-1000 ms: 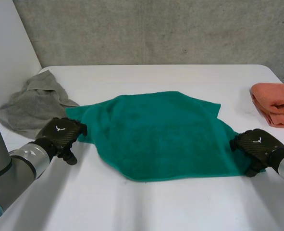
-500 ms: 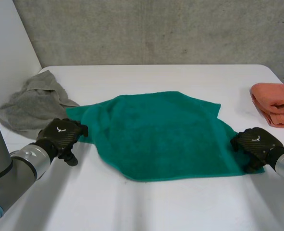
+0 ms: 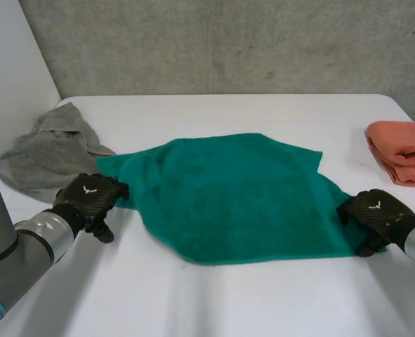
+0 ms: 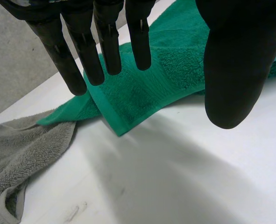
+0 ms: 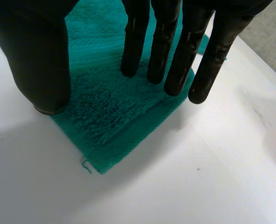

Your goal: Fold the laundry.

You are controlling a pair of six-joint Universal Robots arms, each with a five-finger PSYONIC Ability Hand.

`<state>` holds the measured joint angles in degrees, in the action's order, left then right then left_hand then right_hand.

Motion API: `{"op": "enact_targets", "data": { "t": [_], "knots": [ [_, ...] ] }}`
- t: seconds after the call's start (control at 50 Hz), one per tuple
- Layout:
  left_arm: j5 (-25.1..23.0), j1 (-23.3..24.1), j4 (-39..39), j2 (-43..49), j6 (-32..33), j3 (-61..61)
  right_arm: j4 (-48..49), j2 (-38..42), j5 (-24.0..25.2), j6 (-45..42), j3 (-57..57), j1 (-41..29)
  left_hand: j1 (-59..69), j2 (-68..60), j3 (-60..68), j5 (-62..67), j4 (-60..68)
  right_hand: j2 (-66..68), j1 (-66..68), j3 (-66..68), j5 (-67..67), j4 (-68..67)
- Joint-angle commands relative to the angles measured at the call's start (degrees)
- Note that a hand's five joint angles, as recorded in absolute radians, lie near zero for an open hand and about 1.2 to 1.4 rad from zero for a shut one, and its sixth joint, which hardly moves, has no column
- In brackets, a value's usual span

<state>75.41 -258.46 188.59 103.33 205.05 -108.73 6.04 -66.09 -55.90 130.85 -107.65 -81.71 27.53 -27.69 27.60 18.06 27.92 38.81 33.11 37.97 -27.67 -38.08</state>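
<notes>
A green towel (image 3: 235, 196) lies spread flat on the white table (image 3: 214, 302). My left hand (image 3: 89, 196) is at the towel's left corner. In the left wrist view its fingers (image 4: 107, 42) are straight and hang just above that corner (image 4: 128, 107), the thumb held wide apart, nothing pinched. My right hand (image 3: 372, 210) is over the towel's near right corner. In the right wrist view its straight fingers (image 5: 161, 42) and thumb rest down on the green corner (image 5: 109, 121) without gripping it.
A crumpled grey towel (image 3: 49, 147) lies at the table's left edge, just behind my left hand, and beside the green corner (image 4: 21, 149). A folded orange towel (image 3: 404, 151) sits at the far right edge. Bare table stretches along the front.
My right hand has shifted slightly on the towel's right corner, its fingers resettling on the cloth. The left hand and the towel have stayed put.
</notes>
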Motion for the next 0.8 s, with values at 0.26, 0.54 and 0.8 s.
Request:
{"op": "enact_targets", "data": {
  "t": [0.26, 0.54, 0.8],
  "knots": [
    [-0.09, -0.2, 0.02, -0.14, 0.0, 0.01, 2.13, 3.69, -0.87, 0.11, 3.14, -0.47, 4.22, -4.05, 4.15, 3.68, 3.83, 7.27, 12.97, 8.11, -8.41, -8.0],
    [0.0, -0.2, -0.07, -0.32, 0.0, -0.08, 3.01, 4.3, -2.46, 0.82, 5.51, -0.91, 4.22, -4.05, 4.15, 3.68, 3.83, 8.94, 14.65, 9.79, -10.09, -9.68],
    [0.0, -0.29, 0.02, -0.41, 0.0, -0.61, 3.01, 6.94, -4.04, 0.9, 8.33, -3.11, 4.22, -4.05, 4.15, 3.68, 3.83, 20.38, 26.09, 21.22, -21.52, -21.12]
  ]
}}
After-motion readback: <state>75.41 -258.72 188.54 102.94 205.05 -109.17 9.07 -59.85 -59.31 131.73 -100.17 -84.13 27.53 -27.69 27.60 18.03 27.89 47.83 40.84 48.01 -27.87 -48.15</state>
